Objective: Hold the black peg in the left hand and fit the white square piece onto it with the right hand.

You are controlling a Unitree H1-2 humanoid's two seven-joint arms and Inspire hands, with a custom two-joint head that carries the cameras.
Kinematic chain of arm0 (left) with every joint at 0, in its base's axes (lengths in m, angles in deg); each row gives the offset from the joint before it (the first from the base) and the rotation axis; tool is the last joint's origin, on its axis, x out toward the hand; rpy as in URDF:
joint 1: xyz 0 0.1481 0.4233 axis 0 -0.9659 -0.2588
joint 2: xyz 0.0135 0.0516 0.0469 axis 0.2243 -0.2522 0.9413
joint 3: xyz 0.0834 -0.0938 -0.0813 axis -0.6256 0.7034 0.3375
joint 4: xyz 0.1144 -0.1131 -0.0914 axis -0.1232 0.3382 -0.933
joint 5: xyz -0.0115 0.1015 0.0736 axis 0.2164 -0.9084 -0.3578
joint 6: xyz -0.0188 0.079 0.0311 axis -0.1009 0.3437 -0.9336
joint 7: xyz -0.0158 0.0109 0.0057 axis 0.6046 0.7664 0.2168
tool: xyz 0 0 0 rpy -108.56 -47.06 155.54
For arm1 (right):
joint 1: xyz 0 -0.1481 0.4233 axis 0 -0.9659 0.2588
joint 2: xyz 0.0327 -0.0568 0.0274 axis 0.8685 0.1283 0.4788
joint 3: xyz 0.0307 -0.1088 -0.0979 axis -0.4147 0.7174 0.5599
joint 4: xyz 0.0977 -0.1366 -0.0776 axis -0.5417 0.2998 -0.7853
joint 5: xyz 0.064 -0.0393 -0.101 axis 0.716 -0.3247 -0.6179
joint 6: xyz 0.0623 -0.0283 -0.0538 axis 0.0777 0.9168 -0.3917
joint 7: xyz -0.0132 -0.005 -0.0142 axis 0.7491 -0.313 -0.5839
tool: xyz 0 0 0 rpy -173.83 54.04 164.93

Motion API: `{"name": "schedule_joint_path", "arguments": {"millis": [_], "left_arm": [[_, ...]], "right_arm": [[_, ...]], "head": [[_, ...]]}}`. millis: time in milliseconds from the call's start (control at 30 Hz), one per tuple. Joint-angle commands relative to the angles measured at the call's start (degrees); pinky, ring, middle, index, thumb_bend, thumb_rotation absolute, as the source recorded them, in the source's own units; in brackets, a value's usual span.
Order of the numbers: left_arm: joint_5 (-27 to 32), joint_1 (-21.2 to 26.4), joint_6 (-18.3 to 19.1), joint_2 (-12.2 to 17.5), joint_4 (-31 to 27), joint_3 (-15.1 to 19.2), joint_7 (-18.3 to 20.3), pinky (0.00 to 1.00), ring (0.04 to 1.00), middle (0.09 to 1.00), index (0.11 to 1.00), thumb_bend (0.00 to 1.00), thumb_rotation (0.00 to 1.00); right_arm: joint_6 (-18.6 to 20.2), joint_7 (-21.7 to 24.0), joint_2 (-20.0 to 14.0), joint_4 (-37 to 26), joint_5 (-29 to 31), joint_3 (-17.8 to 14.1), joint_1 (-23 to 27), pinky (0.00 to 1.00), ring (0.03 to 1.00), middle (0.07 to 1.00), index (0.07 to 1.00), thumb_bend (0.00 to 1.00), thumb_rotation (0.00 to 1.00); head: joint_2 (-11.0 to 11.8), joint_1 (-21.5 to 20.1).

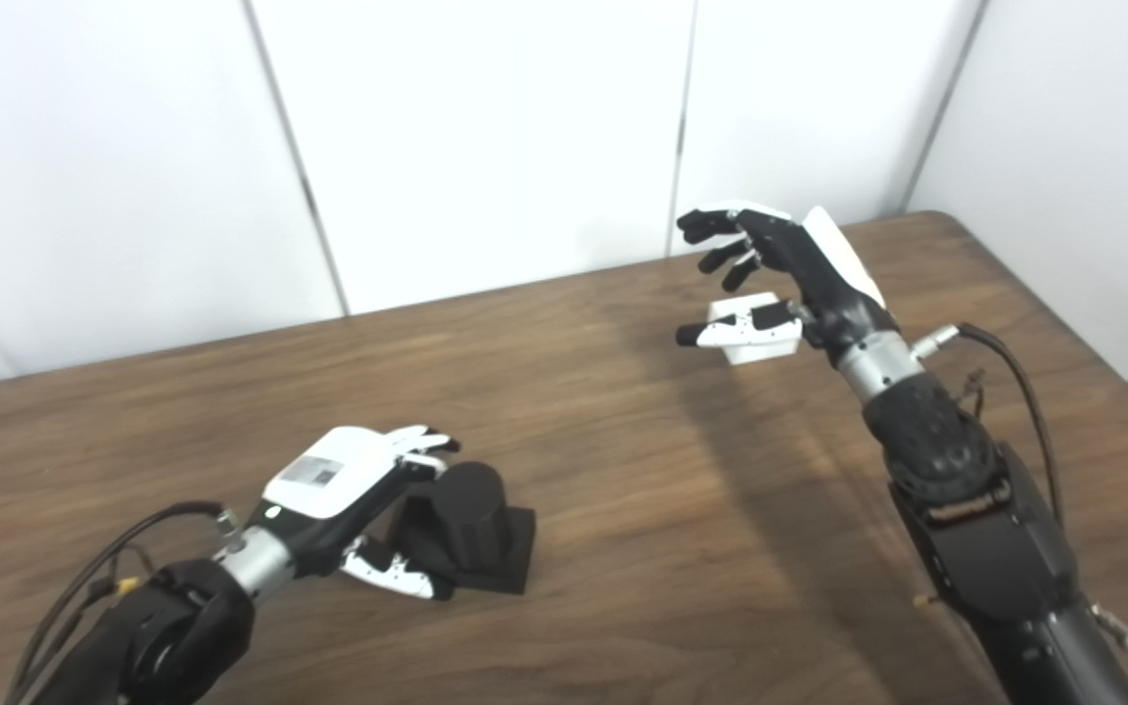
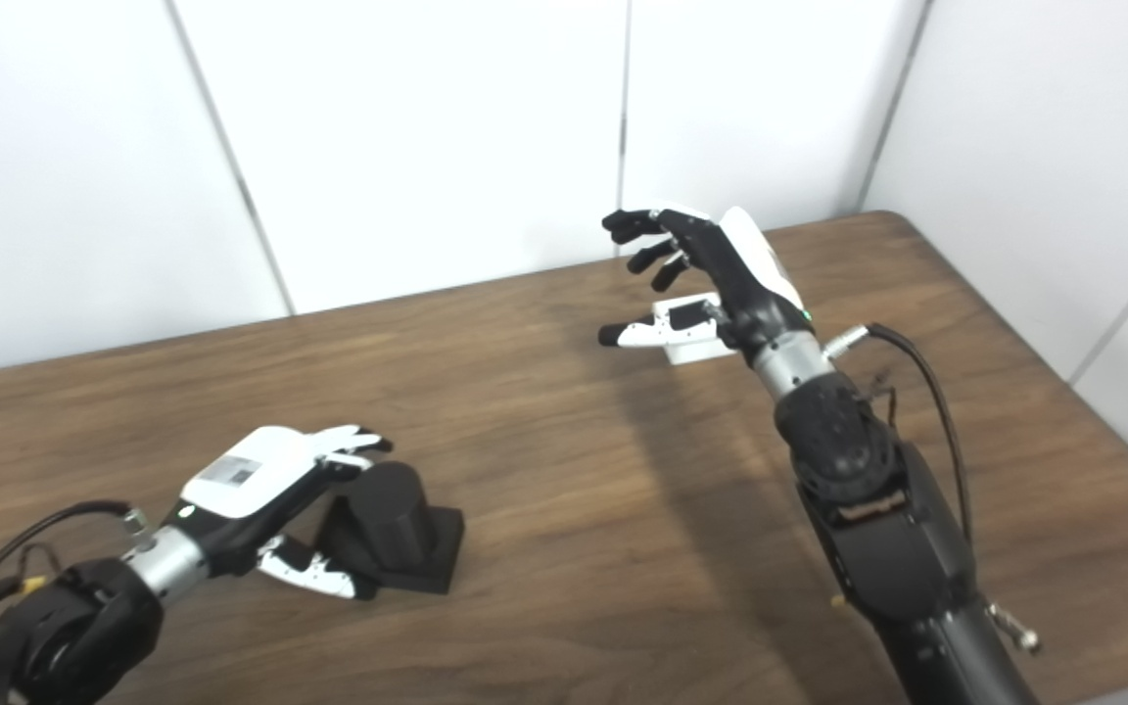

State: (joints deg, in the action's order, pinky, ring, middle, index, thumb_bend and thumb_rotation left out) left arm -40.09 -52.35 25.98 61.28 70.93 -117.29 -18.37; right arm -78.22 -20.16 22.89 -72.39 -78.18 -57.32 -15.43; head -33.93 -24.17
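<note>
At the near left of the brown wood-grain desk (image 1: 623, 470), the left hand (image 1: 353, 490) reaches in with its white back plate facing up. Its fingers (image 1: 422, 441) curl over the left side of the black cylindrical peg on its square black base (image 1: 471, 529), and the thumb lies low along the near edge of that base — the hand is cupped about the peg but not clamped tight, and whether it truly touches cannot be told. The peg stands upright, its base flat on the desk.

Well apart, toward the far right, the right hand (image 2: 721, 274) hangs above the desk with its palm turned left. Its fingers (image 2: 637, 230) are spread and gently bent, the thumb stretched out leftward below them, holding nothing. Just behind the thumb sits the white square plastic piece (image 1: 760, 343), resting on the desk under the palm; part of it is hidden by the thumb — contact between the two cannot be judged. White wall panels (image 1: 476, 137) rise behind the desk's far edge.
</note>
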Motion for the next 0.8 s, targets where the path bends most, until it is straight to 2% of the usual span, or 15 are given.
{"name": "schedule_joint_path", "arguments": {"millis": [0, 100, 233, 400, 533, 633, 767], "left_arm": [[-3.00, -4.29, -1.81, 2.65, 3.02, -2.76, 4.14, 0.81, 0.914, 0.890, 0.490, 0.52, 0.06], [-3.02, -4.63, -2.24, 3.03, 2.77, -2.36, 3.95, 0.81, 0.907, 0.885, 0.490, 0.52, 0.06], [-2.69, -5.21, -3.15, 3.44, 2.69, -1.82, 3.06, 0.79, 0.893, 0.875, 0.490, 0.52, 0.06], [-2.35, -5.41, -3.62, 3.71, 2.59, -1.27, 3.26, 0.79, 0.891, 0.874, 0.490, 0.52, 0.06], [-2.12, -5.36, -3.90, 3.75, 2.94, -1.23, 3.47, 0.79, 0.890, 0.872, 0.490, 0.52, 0.05], [-2.05, -5.51, -4.06, 3.73, 3.18, -1.26, 3.37, 0.79, 0.891, 0.873, 0.490, 0.52, 0.05], [-2.22, -5.77, -4.41, 3.63, 3.71, -1.09, 2.56, 0.78, 0.891, 0.872, 0.490, 0.52, 0.05]], "right_arm": [[0.68, 1.07, -4.55, -0.08, -3.05, -0.19, 4.67, 0.55, 0.675, 0.760, 0.747, 0.66, 0.10], [1.26, 3.15, -7.71, 1.39, -5.50, 0.97, 6.31, 0.59, 0.715, 0.780, 0.761, 0.67, 0.11], [1.13, 8.73, -13.90, 5.23, -6.94, 3.66, 9.52, 0.60, 0.758, 0.822, 0.767, 0.70, 0.12], [0.25, 14.21, -18.45, 9.23, -6.70, 6.16, 12.92, 0.63, 0.805, 0.862, 0.779, 0.74, 0.13], [1.19, 20.41, -21.21, 12.50, -5.87, 8.44, 16.54, 0.70, 0.871, 0.905, 0.816, 0.77, 0.14], [2.88, 24.73, -22.35, 14.16, -5.45, 9.82, 18.87, 0.80, 0.941, 0.944, 0.862, 0.82, 0.17], [4.13, 30.71, -23.90, 16.32, -6.08, 12.69, 22.18, 0.83, 0.975, 0.973, 0.904, 0.90, 0.23]], "head": [[0.13, -0.54], [0.17, -0.82], [0.28, -1.28], [0.39, -1.64], [0.64, -1.92], [0.69, -1.90], [0.68, -1.69]]}}
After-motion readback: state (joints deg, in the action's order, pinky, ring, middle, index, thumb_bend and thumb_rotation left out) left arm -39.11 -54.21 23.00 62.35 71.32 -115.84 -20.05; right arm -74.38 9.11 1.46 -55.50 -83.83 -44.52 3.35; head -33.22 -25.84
